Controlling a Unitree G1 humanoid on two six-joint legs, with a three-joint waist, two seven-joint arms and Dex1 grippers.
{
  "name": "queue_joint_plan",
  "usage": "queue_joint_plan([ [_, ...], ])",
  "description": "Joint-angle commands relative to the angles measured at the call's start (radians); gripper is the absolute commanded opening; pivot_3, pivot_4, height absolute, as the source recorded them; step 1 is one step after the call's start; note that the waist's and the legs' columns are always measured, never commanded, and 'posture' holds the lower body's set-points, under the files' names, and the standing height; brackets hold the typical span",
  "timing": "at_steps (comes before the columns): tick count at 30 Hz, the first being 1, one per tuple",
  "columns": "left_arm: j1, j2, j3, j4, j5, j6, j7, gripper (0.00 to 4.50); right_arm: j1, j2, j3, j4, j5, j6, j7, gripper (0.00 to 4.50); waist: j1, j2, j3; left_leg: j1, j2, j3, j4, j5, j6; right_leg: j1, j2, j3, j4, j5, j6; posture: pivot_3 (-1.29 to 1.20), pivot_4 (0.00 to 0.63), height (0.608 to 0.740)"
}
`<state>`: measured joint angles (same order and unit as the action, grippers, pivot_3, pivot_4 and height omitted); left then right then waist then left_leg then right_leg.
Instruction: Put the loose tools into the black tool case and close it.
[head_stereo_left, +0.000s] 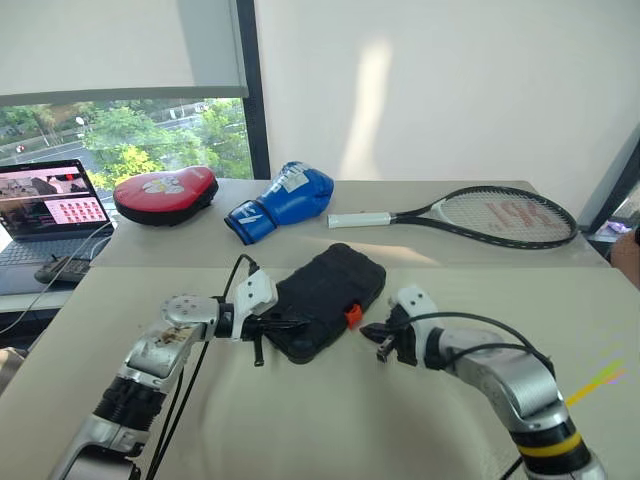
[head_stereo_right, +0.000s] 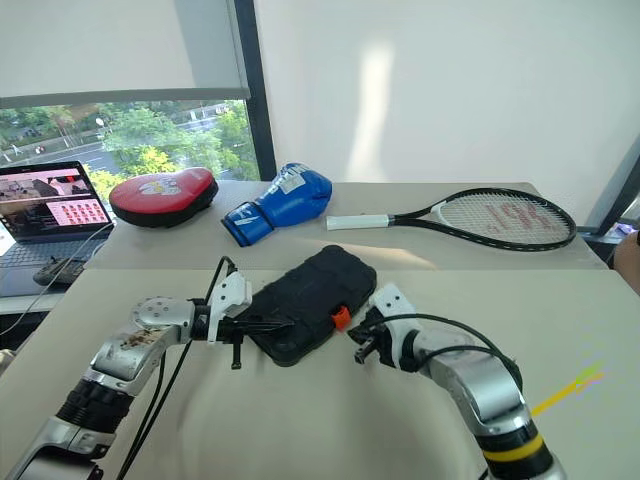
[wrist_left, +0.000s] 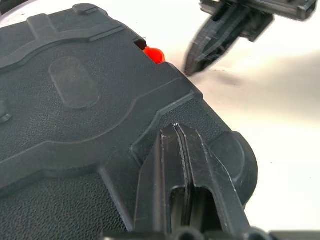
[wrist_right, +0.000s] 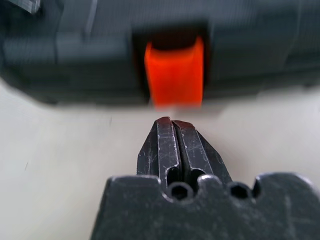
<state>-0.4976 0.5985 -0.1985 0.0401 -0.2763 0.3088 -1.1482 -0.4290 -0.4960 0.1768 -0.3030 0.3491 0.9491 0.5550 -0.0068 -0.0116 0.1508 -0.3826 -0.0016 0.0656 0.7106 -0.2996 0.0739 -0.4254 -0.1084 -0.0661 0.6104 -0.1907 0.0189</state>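
The black tool case (head_stereo_left: 330, 285) lies closed on the table, its textured lid up and its small orange latch (head_stereo_left: 353, 315) on the right side. My left gripper (head_stereo_left: 298, 323) is shut, its fingertips resting on the case's near left corner (wrist_left: 215, 150). My right gripper (head_stereo_left: 366, 330) is shut too and points at the orange latch (wrist_right: 175, 72) from just in front, a small gap short of it. In the left wrist view the right gripper (wrist_left: 192, 67) hovers beside the latch (wrist_left: 154, 54). The loose tools are out of view.
On the far table lie a tennis racket (head_stereo_left: 490, 215), a blue boxing glove (head_stereo_left: 285, 200) and a red punch pad (head_stereo_left: 165, 193). An open laptop (head_stereo_left: 45, 210) with cables stands at the far left. Bare tabletop lies near the case.
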Motion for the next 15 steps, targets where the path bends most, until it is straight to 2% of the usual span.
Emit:
queue_joint_plan([
  [1, 0.04, -0.001, -0.071, 0.06, 0.056, 0.039, -0.006, 0.0, -0.103, 0.041, 0.055, 0.13, -0.051, -0.073, 0.016, 0.01, -0.003, 0.0, 0.0, 0.001, 0.0, 0.0, 0.0, 0.0, 0.0, 0.001, 0.0, 0.0, 0.0, 0.0, 0.0, 0.0, 0.15, 0.74],
  [7, 0.048, -0.008, -0.072, 0.052, 0.054, 0.04, -0.003, 0.0, -0.172, 0.066, 0.078, 0.238, -0.086, -0.13, 0.065, 0.01, -0.009, 0.0, 0.0, 0.001, 0.0, 0.0, 0.0, 0.001, -0.001, 0.0, 0.001, 0.001, 0.001, 0.001, -0.001, 0.0, 0.15, 0.74],
  [15, 0.075, -0.016, -0.058, 0.047, 0.046, 0.033, 0.013, 0.0, -0.071, 0.061, 0.026, 0.108, -0.057, -0.129, 0.085, 0.01, -0.008, 0.0, 0.0, 0.001, 0.001, 0.0, 0.0, 0.001, -0.002, 0.0, 0.0, 0.001, 0.001, 0.001, -0.001, 0.0, 0.15, 0.74],
])
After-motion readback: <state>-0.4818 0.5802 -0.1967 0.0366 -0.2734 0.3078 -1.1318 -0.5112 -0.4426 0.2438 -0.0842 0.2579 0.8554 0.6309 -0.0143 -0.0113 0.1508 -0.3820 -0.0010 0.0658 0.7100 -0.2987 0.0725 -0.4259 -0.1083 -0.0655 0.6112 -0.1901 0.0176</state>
